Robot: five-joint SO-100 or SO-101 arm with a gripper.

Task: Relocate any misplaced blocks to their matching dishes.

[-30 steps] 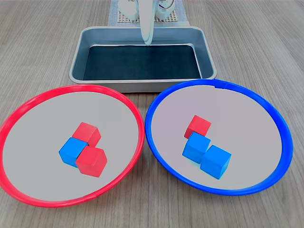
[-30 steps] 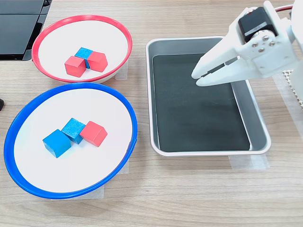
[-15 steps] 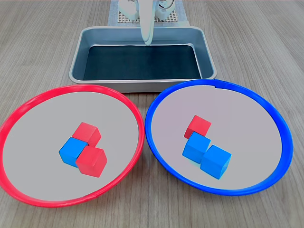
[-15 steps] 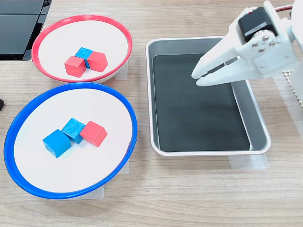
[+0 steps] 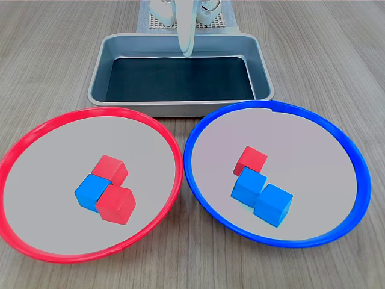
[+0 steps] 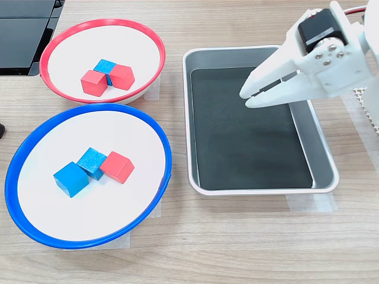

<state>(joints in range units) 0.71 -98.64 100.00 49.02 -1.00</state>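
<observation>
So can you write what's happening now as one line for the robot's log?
gripper: empty, above tray | blue-rimmed dish: red cube misplaced | red-rimmed dish: blue cube misplaced | moved: none

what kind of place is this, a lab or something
Probably a robot lab bench or desk: a small white arm over a wood-grain table, dishes and a metal tray taped down, and sorting blocks.

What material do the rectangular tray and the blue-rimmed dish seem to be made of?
The rectangular tray looks like brushed metal: grey walls with a soft sheen, and a dark matte bottom. The blue-rimmed dish is probably plastic: its rim is smooth, glossy and evenly coloured, its inside pale and matte.
</observation>
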